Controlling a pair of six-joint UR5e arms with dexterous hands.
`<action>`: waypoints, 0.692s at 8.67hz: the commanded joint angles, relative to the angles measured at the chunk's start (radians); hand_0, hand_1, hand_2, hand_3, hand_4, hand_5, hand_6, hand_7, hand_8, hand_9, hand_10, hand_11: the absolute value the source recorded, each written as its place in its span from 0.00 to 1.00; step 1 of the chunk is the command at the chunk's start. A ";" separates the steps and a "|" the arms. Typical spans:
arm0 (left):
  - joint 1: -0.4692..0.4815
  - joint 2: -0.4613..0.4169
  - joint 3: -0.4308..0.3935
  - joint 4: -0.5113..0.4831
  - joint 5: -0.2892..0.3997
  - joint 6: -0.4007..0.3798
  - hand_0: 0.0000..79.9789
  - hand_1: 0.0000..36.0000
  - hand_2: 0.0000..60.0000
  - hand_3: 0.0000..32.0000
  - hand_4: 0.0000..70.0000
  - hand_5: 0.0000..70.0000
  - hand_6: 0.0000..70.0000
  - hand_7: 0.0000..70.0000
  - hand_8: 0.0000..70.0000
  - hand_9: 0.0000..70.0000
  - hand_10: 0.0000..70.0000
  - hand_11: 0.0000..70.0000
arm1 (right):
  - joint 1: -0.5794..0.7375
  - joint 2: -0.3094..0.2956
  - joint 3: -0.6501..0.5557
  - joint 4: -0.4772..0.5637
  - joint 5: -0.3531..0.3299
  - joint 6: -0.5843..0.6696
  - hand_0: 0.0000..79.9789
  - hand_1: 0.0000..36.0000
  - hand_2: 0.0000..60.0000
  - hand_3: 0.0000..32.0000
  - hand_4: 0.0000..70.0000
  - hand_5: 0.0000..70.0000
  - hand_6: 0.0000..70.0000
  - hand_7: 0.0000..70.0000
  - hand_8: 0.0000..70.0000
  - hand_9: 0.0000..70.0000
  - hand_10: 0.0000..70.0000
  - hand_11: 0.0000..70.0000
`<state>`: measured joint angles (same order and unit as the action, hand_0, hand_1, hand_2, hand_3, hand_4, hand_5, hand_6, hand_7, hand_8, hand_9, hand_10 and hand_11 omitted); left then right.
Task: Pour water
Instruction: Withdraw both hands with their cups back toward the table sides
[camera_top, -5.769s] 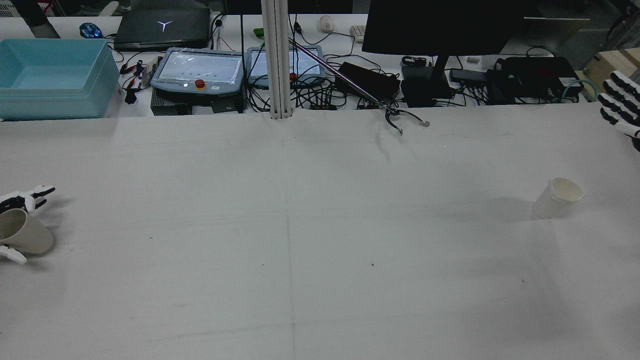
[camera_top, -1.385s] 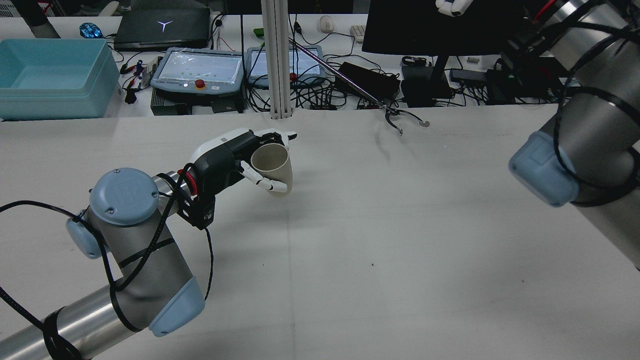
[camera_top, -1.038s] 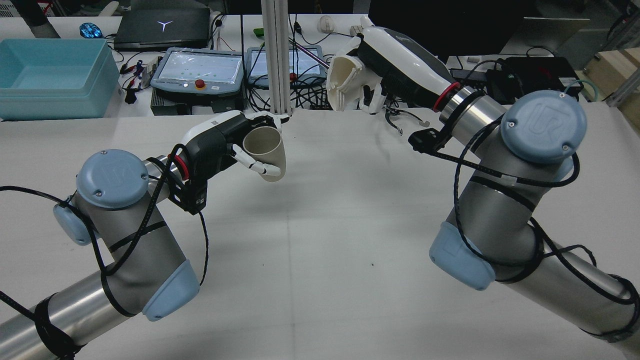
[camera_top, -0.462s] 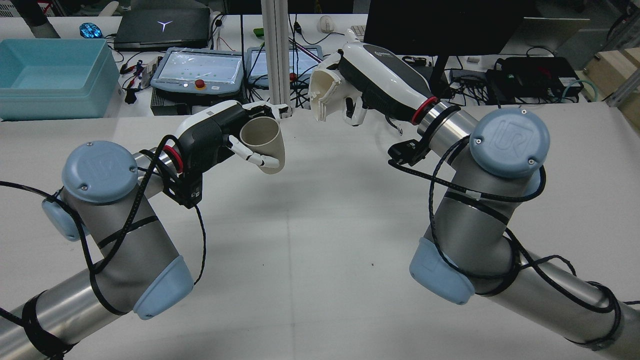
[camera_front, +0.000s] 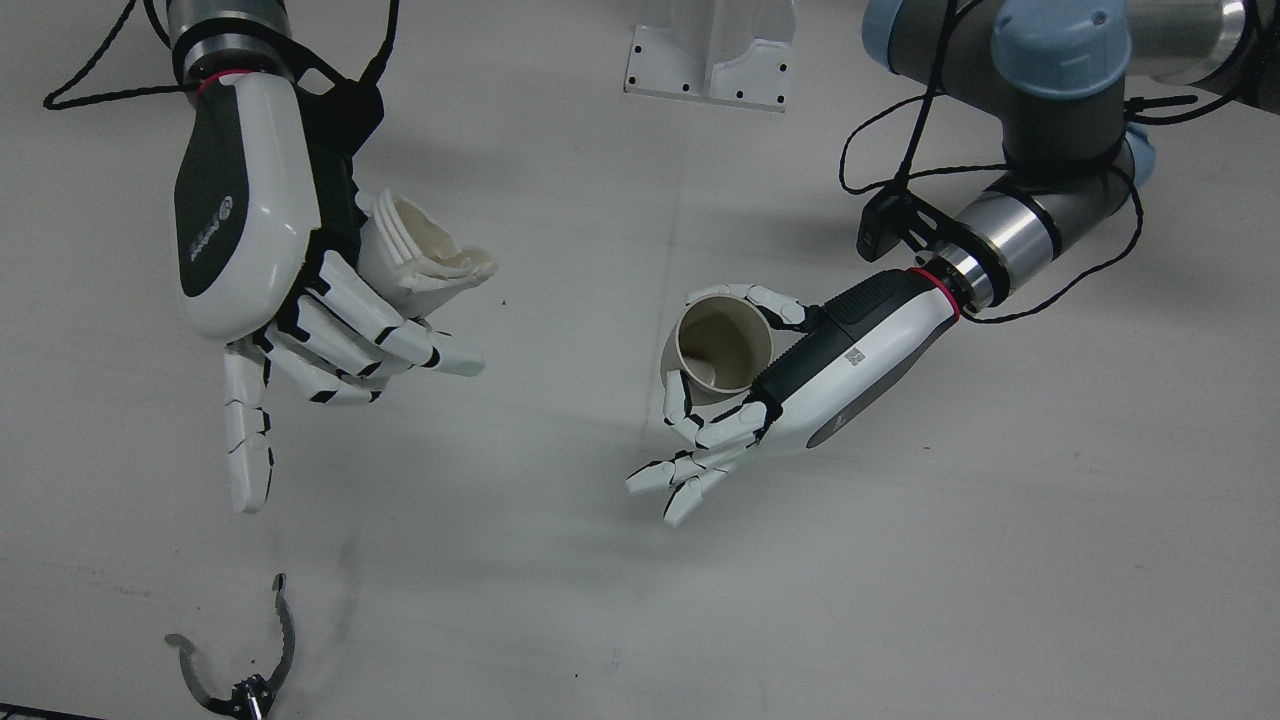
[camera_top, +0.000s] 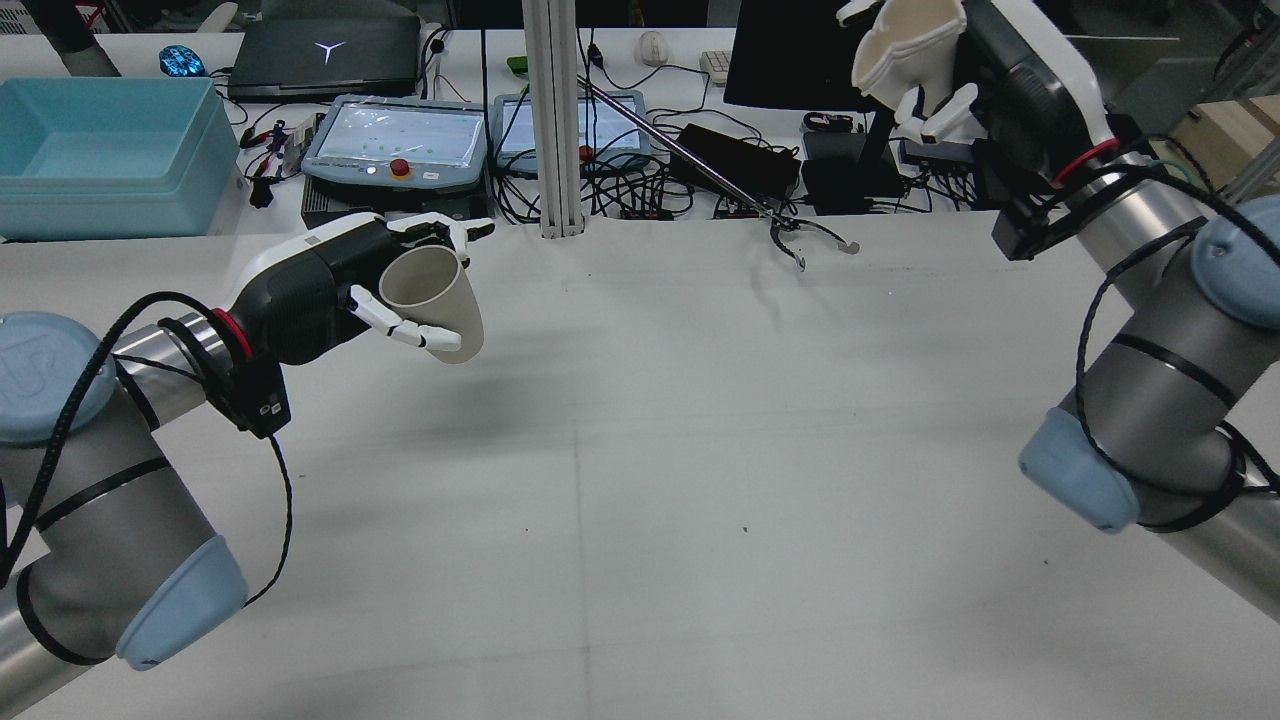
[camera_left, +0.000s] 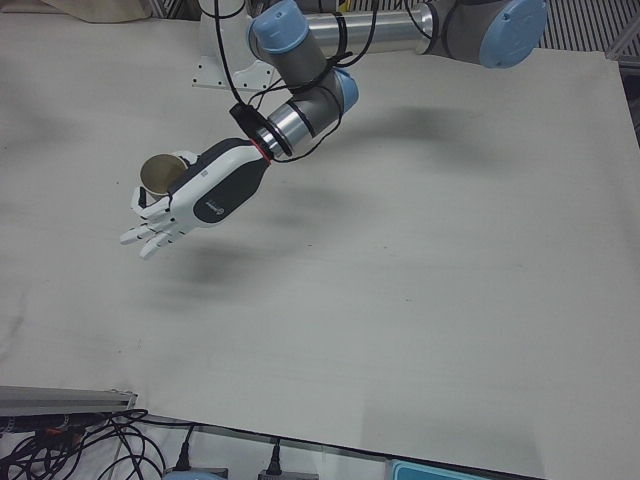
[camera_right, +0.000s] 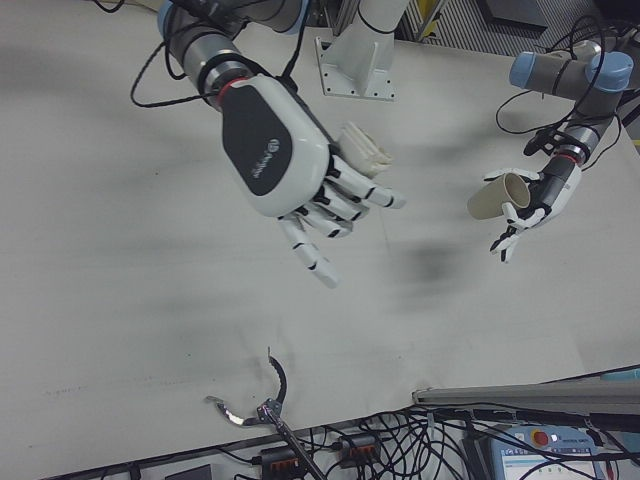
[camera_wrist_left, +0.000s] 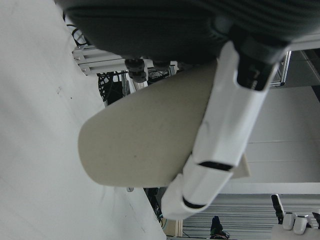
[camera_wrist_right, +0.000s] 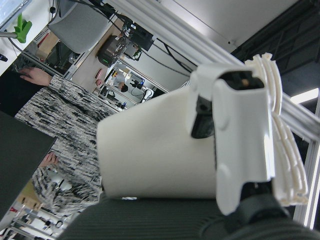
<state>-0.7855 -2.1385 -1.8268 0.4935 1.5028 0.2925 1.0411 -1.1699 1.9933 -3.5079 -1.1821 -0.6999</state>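
Left hand (camera_top: 330, 285): fingers (camera_top: 400, 330) wrapped around the beige cup (camera_top: 435, 305), held above the desk (camera_top: 640, 480), mouth up and tilted slightly.

Right hand (camera_top: 1000, 80): fingers (camera_top: 940, 110) closed on the white cup stack (camera_top: 905, 45), rim visibly crushed, raised high.

Relative to the beige cup, the stack sits well apart toward the robot's right and higher. A pour likely requires bringing the stack's mouth over the beige cup.

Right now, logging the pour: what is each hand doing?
Left hand: shut on the beige paper cup.
Right hand: shut on the squashed white stacked paper cups.
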 joint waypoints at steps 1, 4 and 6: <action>-0.104 0.283 -0.040 -0.198 0.020 -0.106 1.00 1.00 1.00 0.00 0.32 1.00 0.17 0.14 0.03 0.01 0.05 0.15 | 0.173 -0.268 -0.013 0.175 -0.054 0.340 1.00 1.00 1.00 0.00 0.31 0.38 0.87 1.00 0.71 0.95 0.18 0.33; -0.281 0.446 -0.023 -0.346 0.101 -0.115 1.00 1.00 1.00 0.00 0.35 1.00 0.17 0.14 0.03 0.01 0.05 0.15 | 0.255 -0.457 -0.281 0.603 -0.154 0.511 1.00 1.00 1.00 0.00 0.27 0.37 0.91 1.00 0.78 1.00 0.23 0.40; -0.314 0.498 0.009 -0.427 0.109 -0.084 1.00 1.00 1.00 0.00 0.36 1.00 0.18 0.14 0.03 0.01 0.06 0.15 | 0.248 -0.513 -0.522 0.836 -0.152 0.523 1.00 1.00 1.00 0.00 0.24 0.38 0.91 1.00 0.83 1.00 0.24 0.41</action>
<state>-1.0438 -1.7074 -1.8502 0.1561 1.5870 0.1838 1.2846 -1.6084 1.7236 -2.9365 -1.3258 -0.2126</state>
